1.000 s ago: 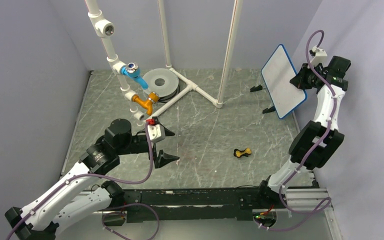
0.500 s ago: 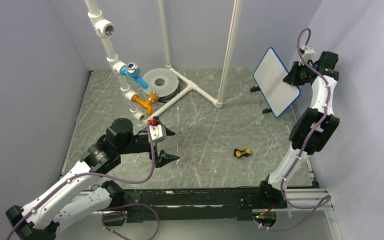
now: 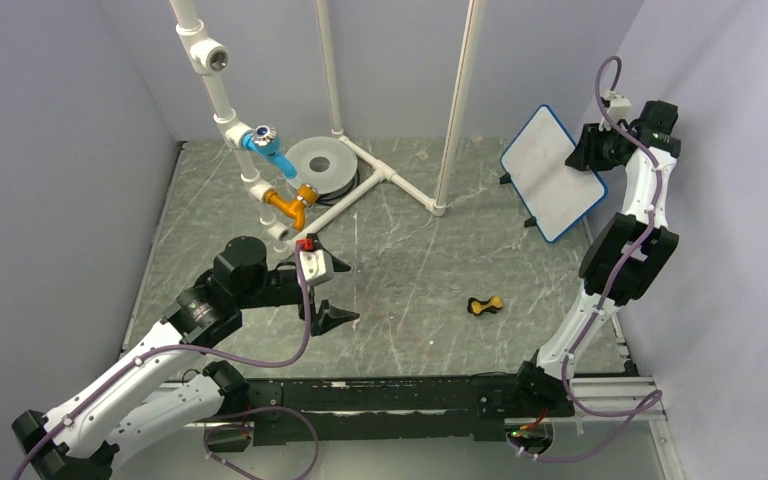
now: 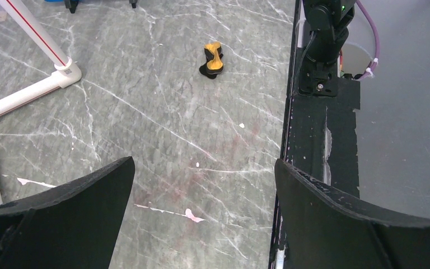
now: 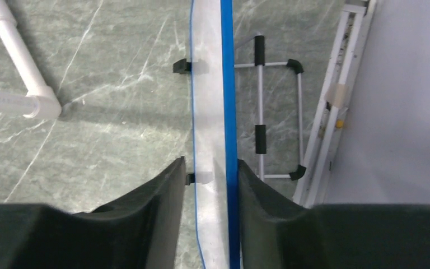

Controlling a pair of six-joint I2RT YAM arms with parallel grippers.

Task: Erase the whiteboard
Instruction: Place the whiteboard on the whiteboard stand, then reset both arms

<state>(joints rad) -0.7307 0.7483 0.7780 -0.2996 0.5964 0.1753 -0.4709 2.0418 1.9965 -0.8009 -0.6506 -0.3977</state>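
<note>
at the far right of the table (image 3: pixel 410 260), the whiteboard (image 3: pixel 552 172) stands tilted, face blank, on a wire stand (image 5: pixel 260 101). right fingers (image 5: pixel 145 213) straddle its blue rim, set narrow, one close by each face; whether they pinch it i cannot tell. near the left base, left fingers (image 4: pixel 61 213) hang wide apart over the table, holding nothing. a small yellow-and-black thing (image 3: pixel 484 304) lies on the table between the arms, well apart from both.
</note>
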